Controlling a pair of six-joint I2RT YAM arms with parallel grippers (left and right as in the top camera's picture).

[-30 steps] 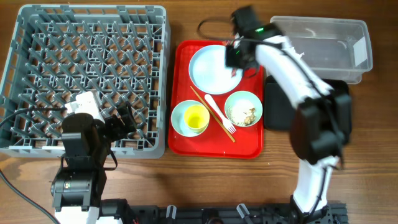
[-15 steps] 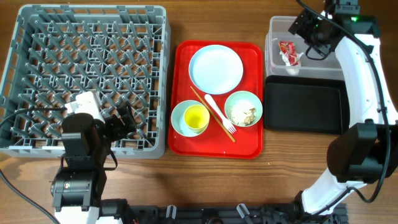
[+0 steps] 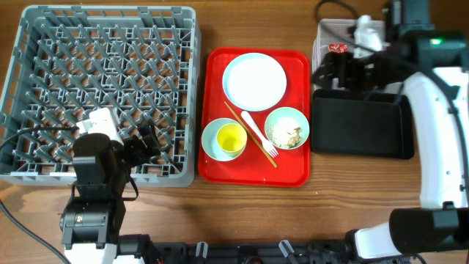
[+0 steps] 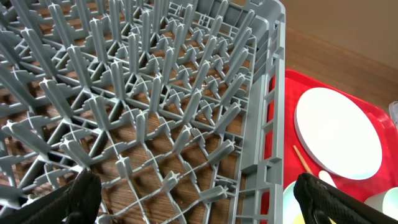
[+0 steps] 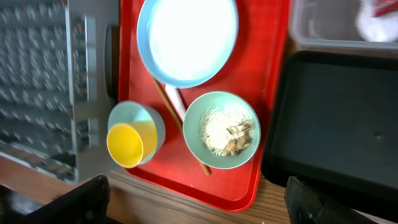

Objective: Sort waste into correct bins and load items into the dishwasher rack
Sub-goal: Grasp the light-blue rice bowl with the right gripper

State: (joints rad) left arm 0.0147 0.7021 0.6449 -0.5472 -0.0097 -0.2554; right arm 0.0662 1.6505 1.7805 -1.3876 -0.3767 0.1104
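Our left gripper hung over the near corner of the dishwasher rack. Its fingers were spread wide with nothing between them, and only bare pegs lay ahead of the fingertips. We judged it was parked there to take dishes as they came.

Beyond its right finger sat the red serving tray, which carried all the unloaded items. These were the white plate, the yellow cup nested in a mint bowl, and the fork lying beside the wooden stick.

Our right gripper was likewise splayed and empty. The crumb bowl sat straight ahead between its fingers, so we took that scrap-filled bowl for the likely next pick.

The black tray lay just ahead of the right-hand finger and was bare, presumably waiting for the food scraps. Farther beyond it, in the clear tub, rested the red-and-white wrapper, already sorted.
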